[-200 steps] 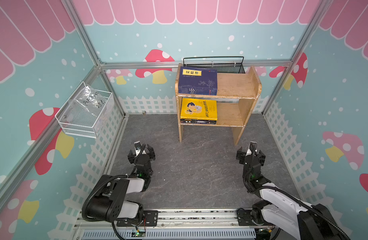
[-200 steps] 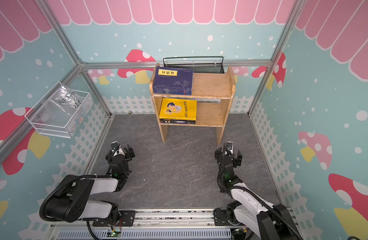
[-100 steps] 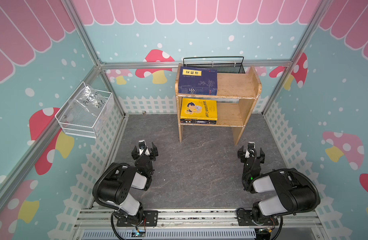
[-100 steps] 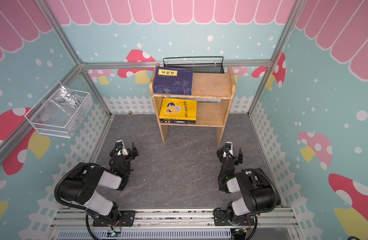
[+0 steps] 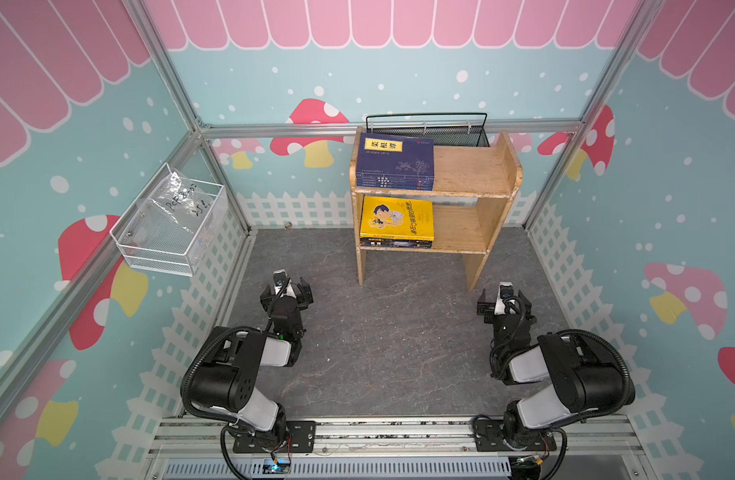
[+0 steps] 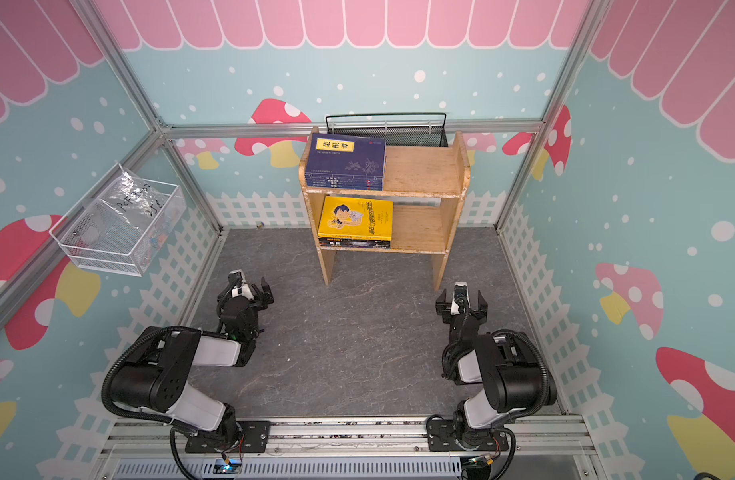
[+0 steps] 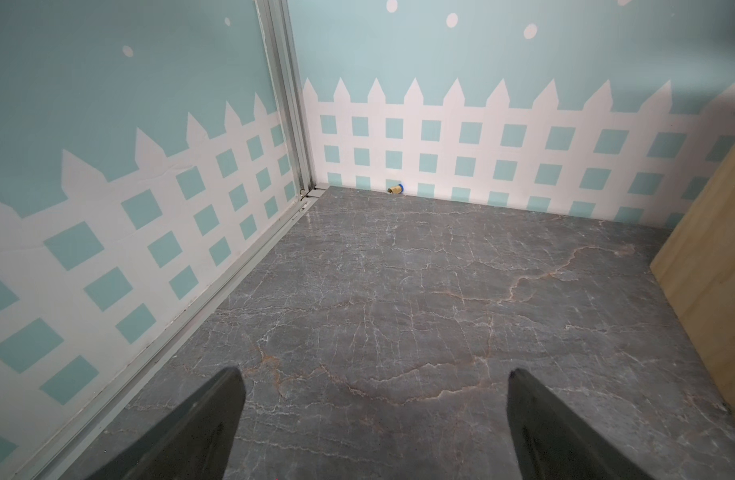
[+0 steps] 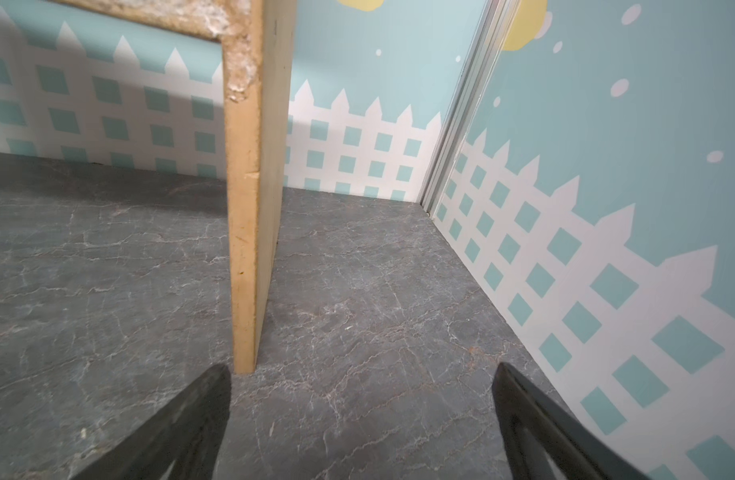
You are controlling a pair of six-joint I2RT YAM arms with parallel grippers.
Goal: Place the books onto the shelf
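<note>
The light wooden shelf (image 5: 474,174) (image 6: 424,170) stands at the back of the grey floor. A stack of navy books (image 5: 395,162) (image 6: 347,160) lies flat on the left of its top tier. On the lower tier lies a second stack of books, topped by a yellow one (image 5: 397,218) (image 6: 355,218). My left gripper (image 5: 286,291) (image 6: 249,293) (image 7: 374,372) hangs open and empty over bare floor, front left of the shelf. My right gripper (image 5: 504,299) (image 6: 461,303) (image 8: 361,368) is open and empty just in front of the shelf's right leg (image 8: 249,208).
A black mesh basket (image 5: 428,126) hangs behind the shelf. A white wire basket (image 5: 170,224) with a plastic bag is fixed to the left wall. A small brass fitting (image 5: 288,225) (image 7: 395,189) lies at the back wall. Walls close in on three sides.
Both arms have folded up, their elbows rising over the front rail. The grippers stay near the same spots, still open. The books have not moved.
</note>
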